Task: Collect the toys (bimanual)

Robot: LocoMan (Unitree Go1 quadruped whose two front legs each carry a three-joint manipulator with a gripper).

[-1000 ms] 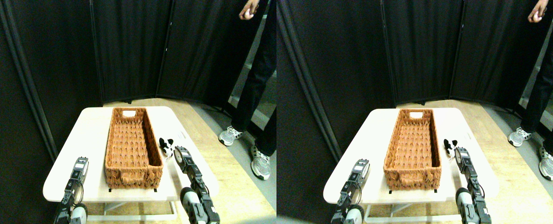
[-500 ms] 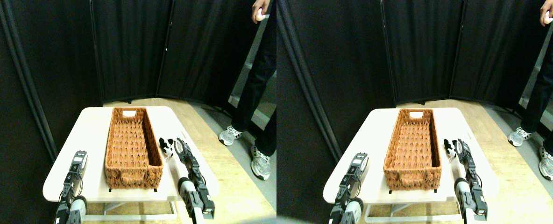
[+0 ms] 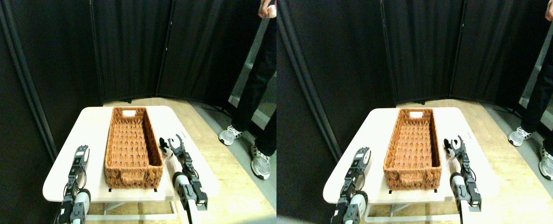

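One toy shows, a small black-and-white soft animal (image 3: 164,146) lying on the white table (image 3: 94,126) just right of the basket. My right gripper (image 3: 176,140) is open, its jaws spread right beside the toy to their left. I cannot tell whether they touch it. My left gripper (image 3: 81,153) hovers over the table's front left part, left of the basket, with nothing visible in it. The long brown wicker basket (image 3: 133,148) stands lengthwise in the middle of the table and looks empty inside.
A person in dark trousers and grey sneakers (image 3: 232,135) stands on the wooden floor at the right, one hand (image 3: 267,9) raised and holding a small pale object. Black folding screens (image 3: 131,51) close off the back and left.
My right gripper has reached forward to the black-and-white toy and its jaws have spread apart. The person's hand has risen higher. The left arm has also reached forward.
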